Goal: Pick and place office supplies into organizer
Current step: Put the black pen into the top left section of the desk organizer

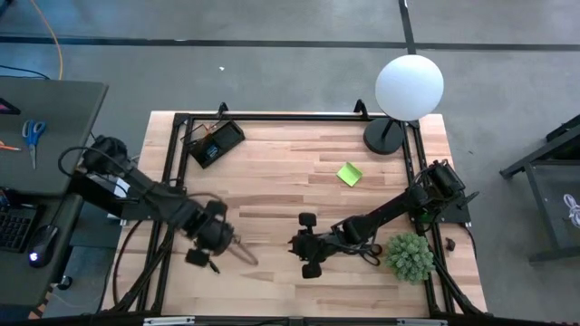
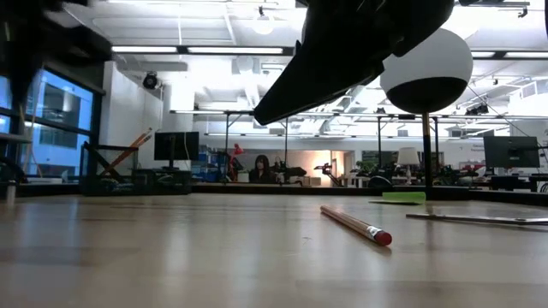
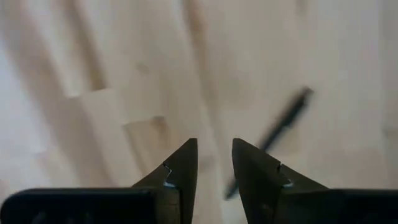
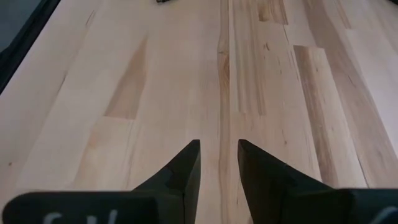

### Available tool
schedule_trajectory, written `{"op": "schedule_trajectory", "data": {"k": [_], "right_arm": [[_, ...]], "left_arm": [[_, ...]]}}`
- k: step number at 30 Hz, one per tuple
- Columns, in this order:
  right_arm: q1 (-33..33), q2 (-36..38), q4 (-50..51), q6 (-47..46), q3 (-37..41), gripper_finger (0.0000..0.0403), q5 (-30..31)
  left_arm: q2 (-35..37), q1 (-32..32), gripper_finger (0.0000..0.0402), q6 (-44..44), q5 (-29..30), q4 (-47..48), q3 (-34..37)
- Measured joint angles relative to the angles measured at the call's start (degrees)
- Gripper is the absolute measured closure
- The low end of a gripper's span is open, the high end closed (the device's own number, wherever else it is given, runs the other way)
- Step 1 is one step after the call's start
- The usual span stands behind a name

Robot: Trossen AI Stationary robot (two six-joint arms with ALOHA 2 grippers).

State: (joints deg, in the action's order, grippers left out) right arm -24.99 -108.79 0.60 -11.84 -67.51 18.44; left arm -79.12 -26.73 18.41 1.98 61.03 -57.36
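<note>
Hovering over the wooden surface (image 1: 272, 181), the left tool (image 3: 214, 165) had its fingers slightly apart and empty, just beside a black pen (image 3: 280, 127). The organizer (image 1: 214, 143) stood well apart from that pen. The right tool (image 4: 219, 163) was also slightly spread, holding nothing.

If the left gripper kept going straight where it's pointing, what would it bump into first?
Probably the bare wooden table. The left gripper looks down at it, fingers apart with nothing between them. A black pen lies just to one side; depth is hard to judge.

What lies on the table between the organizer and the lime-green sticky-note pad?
Nothing: the high view shows only bare wooden table between the organizer near the back left corner and the sticky-note pad.
</note>
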Motion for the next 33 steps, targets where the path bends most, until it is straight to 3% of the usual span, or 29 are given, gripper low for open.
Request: {"op": "schedule_trajectory", "data": {"k": [9,14,18,23,27,33], "right_arm": [[-0.02,0.00,0.06,0.26,0.00,0.0304,0.00],[-0.02,0.00,0.04,0.28,0.00,0.0304,-0.01],[-0.13,0.00,0.04,0.02,0.00,0.0304,-0.02],[-0.15,0.00,0.04,-0.07,0.00,0.0304,-1.65],[-0.15,0.00,0.02,-0.11,0.00,0.0304,-2.24],[-0.15,0.00,0.02,-0.13,0.00,0.0304,-2.26]], "left_arm": [[0.07,-7.71,0.0237,7.38,-3.87,0.96,0.34],[0.09,-9.60,0.0183,7.73,-4.36,-7.05,5.33],[0.09,-9.81,0.0163,7.91,-4.42,-11.56,9.63],[0.07,-9.81,0.0173,10.35,-5.21,-14.32,12.98],[0.07,-10.20,0.0199,12.05,-8.19,-21.80,15.97],[0.07,-13.66,0.0239,12.12,-7.40,-23.27,18.77]]}}
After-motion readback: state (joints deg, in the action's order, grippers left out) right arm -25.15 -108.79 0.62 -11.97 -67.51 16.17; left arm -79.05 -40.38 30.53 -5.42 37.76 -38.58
